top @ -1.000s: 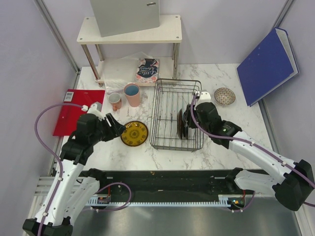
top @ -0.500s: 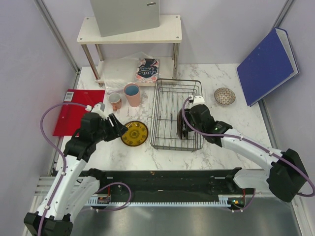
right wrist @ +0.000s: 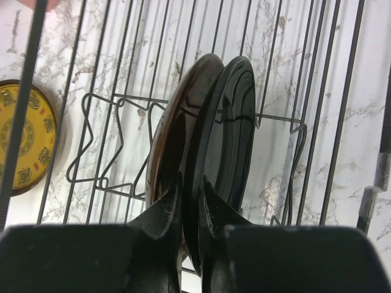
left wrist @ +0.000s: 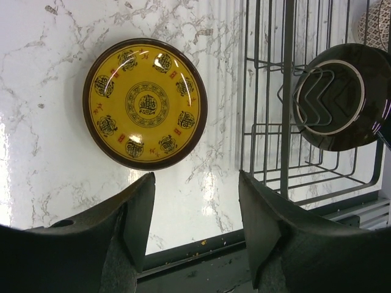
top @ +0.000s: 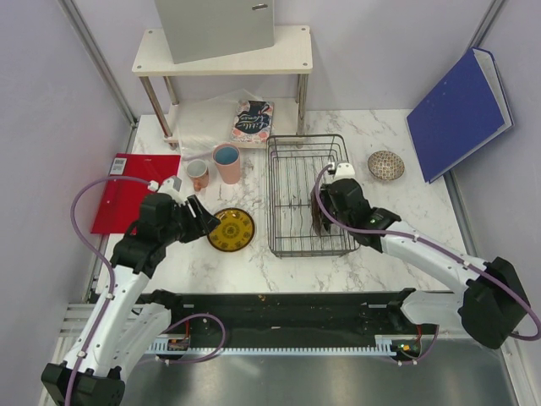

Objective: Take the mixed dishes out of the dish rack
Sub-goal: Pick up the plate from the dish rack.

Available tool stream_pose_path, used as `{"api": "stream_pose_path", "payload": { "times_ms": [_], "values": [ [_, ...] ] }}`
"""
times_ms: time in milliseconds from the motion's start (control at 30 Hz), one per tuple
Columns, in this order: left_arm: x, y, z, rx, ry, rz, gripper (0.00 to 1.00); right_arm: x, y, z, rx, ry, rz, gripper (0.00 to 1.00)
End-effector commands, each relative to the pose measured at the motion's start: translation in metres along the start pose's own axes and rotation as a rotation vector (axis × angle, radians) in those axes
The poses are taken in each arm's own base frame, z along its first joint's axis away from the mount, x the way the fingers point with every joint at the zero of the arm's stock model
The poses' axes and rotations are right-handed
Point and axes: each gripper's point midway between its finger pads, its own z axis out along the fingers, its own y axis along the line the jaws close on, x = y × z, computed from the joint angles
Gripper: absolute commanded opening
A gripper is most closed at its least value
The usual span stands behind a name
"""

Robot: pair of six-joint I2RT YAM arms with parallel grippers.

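The dish rack [top: 292, 182] stands mid-table with two dark plates on edge inside it. In the right wrist view the brownish plate [right wrist: 174, 122] stands left of the black plate [right wrist: 235, 122]. My right gripper [right wrist: 192, 204] is shut on the black plate's upper rim, one finger on each face. The black-and-yellow plate [top: 231, 229] lies flat on the marble left of the rack. My left gripper [left wrist: 195, 226] hovers open and empty just near of that plate [left wrist: 145, 104]. The tall pink cup [top: 226, 162], small pink mug [top: 198, 173] and speckled bowl [top: 385, 165] stand on the table.
A white two-tier shelf [top: 224, 52] with a patterned book [top: 253, 121] under it fills the back. A red folder [top: 127, 190] lies at the far left. A blue binder [top: 461, 114] leans at the back right.
My right gripper reached in over the two upright plates and closed on the black plate's rim. The rack slid slightly to the right. My left gripper stayed open and hardly moved.
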Motion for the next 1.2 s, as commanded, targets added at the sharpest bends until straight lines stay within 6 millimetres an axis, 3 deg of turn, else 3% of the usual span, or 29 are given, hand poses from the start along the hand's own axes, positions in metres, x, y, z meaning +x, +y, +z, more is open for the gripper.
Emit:
{"api": "stream_pose_path", "payload": {
  "times_ms": [0, 300, 433, 533, 633, 667, 733, 767, 833, 933, 1100, 1167],
  "values": [
    [-0.004, -0.009, 0.002, 0.047, -0.011, 0.035, 0.63, -0.035, 0.007, -0.026, -0.038, -0.093, -0.043, 0.07],
    [-0.006, -0.009, 0.004, 0.043, -0.016, 0.036, 0.63, -0.078, 0.016, -0.076, -0.097, -0.167, -0.074, 0.03],
    [-0.010, -0.010, 0.003, 0.041, -0.022, 0.043, 0.62, -0.106, 0.031, -0.110, -0.199, -0.265, -0.100, 0.00],
    [-0.013, -0.013, 0.002, 0.045, -0.029, 0.046, 0.61, -0.116, 0.050, -0.131, -0.333, -0.330, -0.172, 0.00],
    [-0.015, -0.018, 0.002, 0.064, -0.021, 0.046, 0.59, -0.117, 0.072, -0.155, -0.506, -0.433, -0.287, 0.00],
    [-0.014, -0.021, 0.003, 0.080, -0.011, 0.043, 0.58, -0.102, 0.073, -0.149, -0.533, -0.438, -0.334, 0.00],
    [-0.015, -0.028, 0.002, 0.114, -0.001, 0.044, 0.58, -0.115, 0.079, -0.180, -0.585, -0.661, -0.468, 0.00],
    [-0.014, -0.031, 0.003, 0.125, 0.006, 0.047, 0.57, -0.094, 0.076, -0.168, -0.588, -0.682, -0.531, 0.00],
    [-0.013, -0.039, 0.003, 0.167, 0.028, 0.045, 0.56, -0.096, 0.081, -0.197, -0.615, -0.888, -0.647, 0.00],
    [-0.015, -0.051, 0.002, 0.218, 0.040, 0.039, 0.54, -0.082, 0.075, -0.179, -0.542, -0.871, -0.792, 0.00],
    [-0.022, -0.062, -0.001, 0.258, 0.040, 0.050, 0.53, -0.078, 0.079, -0.167, -0.442, -0.866, -0.950, 0.00],
    [-0.025, -0.067, -0.003, 0.274, 0.037, 0.065, 0.52, -0.072, 0.076, -0.153, -0.346, -0.843, -1.045, 0.00]
  ]
}}
